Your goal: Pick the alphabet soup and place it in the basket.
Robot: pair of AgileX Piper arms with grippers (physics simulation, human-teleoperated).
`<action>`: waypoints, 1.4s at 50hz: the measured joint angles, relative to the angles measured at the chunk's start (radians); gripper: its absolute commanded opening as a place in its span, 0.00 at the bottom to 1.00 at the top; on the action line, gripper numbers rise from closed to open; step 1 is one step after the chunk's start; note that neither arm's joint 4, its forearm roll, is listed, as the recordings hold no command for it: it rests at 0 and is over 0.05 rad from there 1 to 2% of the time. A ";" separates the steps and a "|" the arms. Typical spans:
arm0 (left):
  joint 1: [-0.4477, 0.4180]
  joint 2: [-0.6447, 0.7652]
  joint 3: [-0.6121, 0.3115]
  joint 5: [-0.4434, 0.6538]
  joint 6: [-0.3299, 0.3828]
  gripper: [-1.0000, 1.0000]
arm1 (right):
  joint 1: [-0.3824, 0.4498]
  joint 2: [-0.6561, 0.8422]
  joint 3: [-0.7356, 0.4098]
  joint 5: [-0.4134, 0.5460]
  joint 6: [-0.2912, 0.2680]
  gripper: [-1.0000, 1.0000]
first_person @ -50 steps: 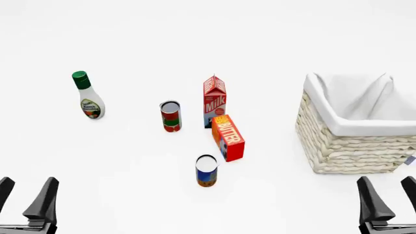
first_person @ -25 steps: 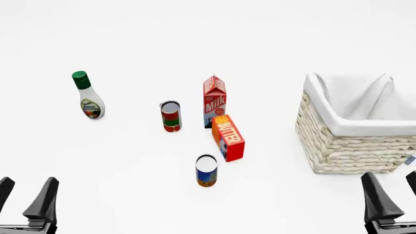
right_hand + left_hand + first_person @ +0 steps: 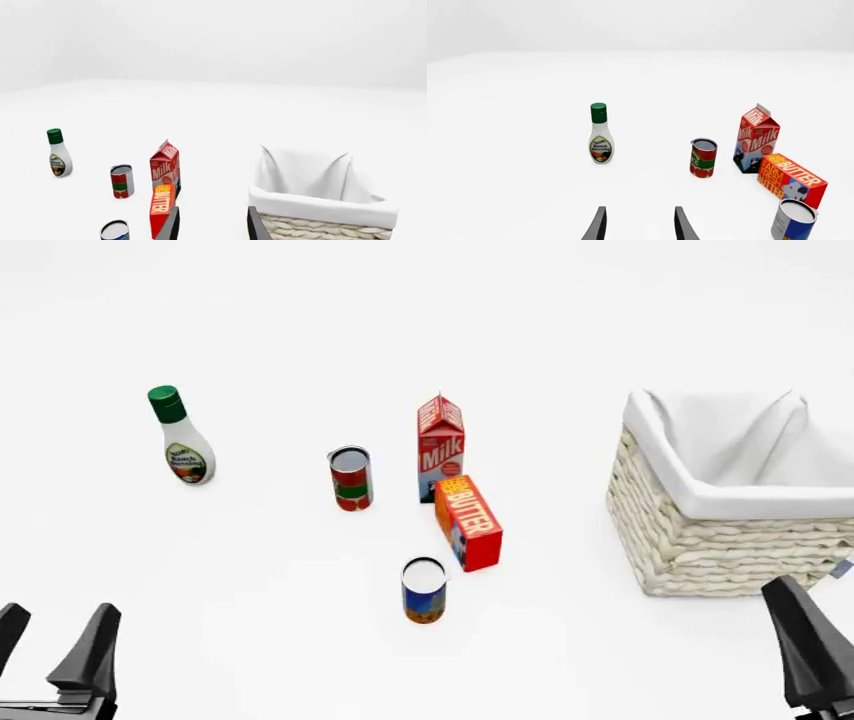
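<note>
Since a second ago the right claw (image 3: 834,655) has slid rightward toward the near right corner, one finger now cut off by the edge; its fingers stand apart in its wrist view. Left claw (image 3: 54,645) hasn't budged, spread open at near left. Alphabet soup (image 3: 424,590) stands upright on the white table (image 3: 240,560), open room on its near and left sides. Just beyond it on its right leans the "BUTTER" box (image 3: 469,522), then the "Milk" carton (image 3: 441,447). Basket (image 3: 721,530) sits well right. A red-and-green can (image 3: 350,478) and "Ranch Dressing" bottle (image 3: 178,436) stand farther left.
</note>
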 measured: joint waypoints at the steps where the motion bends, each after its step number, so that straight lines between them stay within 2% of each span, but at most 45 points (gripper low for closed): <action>1: 0.000 0.000 0.000 0.000 0.000 1.00 | 0.009 0.000 -0.003 0.002 -0.001 1.00; 17: 0.000 0.000 0.000 0.000 0.000 1.00 | 0.140 0.005 -0.019 0.006 -0.015 1.00; 28: 0.000 0.000 0.000 0.000 0.000 1.00 | 0.225 0.056 -0.014 -0.047 -0.027 1.00; 49: 0.000 0.000 0.000 0.000 0.000 1.00 | 0.354 0.247 0.004 -0.240 -0.040 1.00; 70: 0.000 0.000 0.000 0.000 0.000 1.00 | 0.446 0.512 -0.002 -0.469 -0.055 1.00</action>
